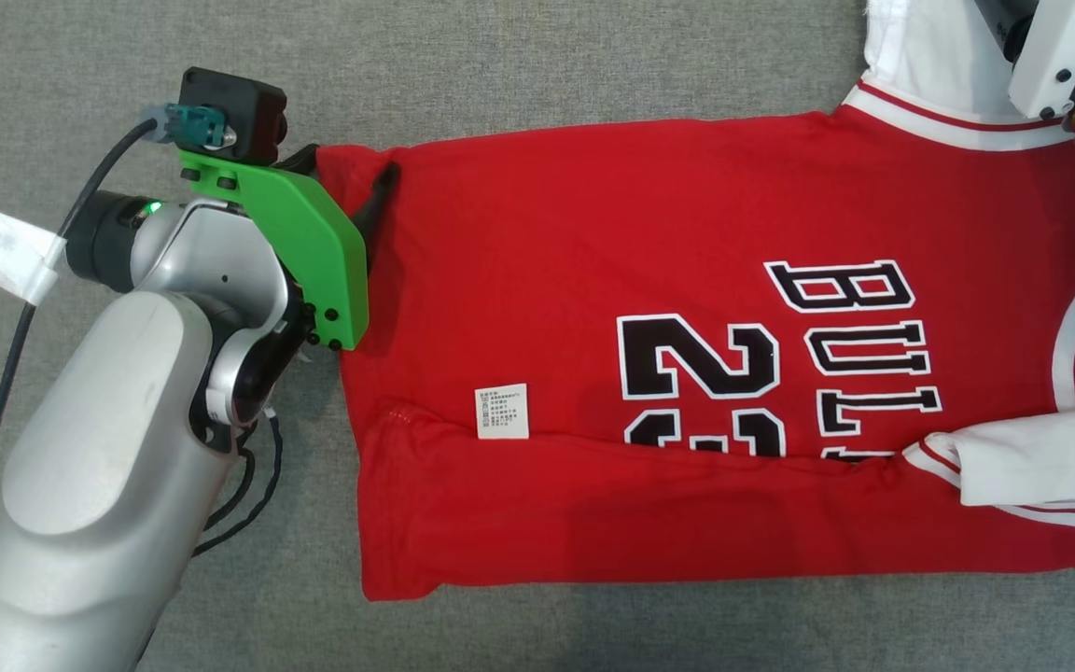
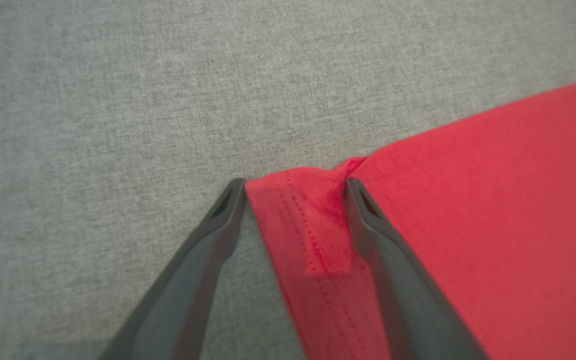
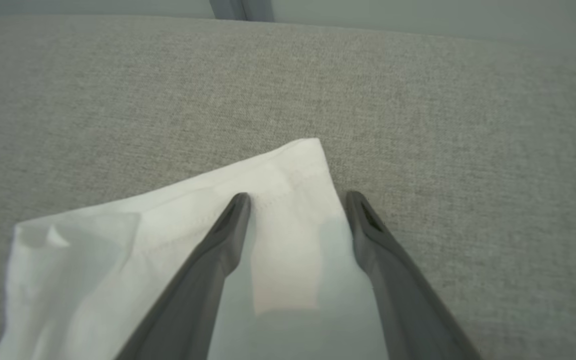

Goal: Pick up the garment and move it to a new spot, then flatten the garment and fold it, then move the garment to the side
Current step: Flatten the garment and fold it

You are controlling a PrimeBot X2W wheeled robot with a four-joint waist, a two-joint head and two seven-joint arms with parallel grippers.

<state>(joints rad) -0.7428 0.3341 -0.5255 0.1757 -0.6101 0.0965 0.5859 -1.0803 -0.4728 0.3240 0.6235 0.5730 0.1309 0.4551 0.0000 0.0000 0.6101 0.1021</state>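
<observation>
The red thin-cloth jersey [image 1: 537, 252] lies flat on the grey woven surface [image 1: 500, 56], its near edge already folded over. Farther, both pincers stand spread, likely for the next fold: the left gripper [image 2: 294, 184] astride the curled hem corner [image 2: 313, 225], the right gripper [image 3: 297, 196] over the white sleeve cuff [image 3: 288, 170]. The wrist views show these corners closely; the head view, most of the jersey.

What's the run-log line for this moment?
garment: red jersey, one long edge folded over, on grey surface | left gripper: open, straddling hem corner | right gripper: open, straddling white sleeve edge
</observation>
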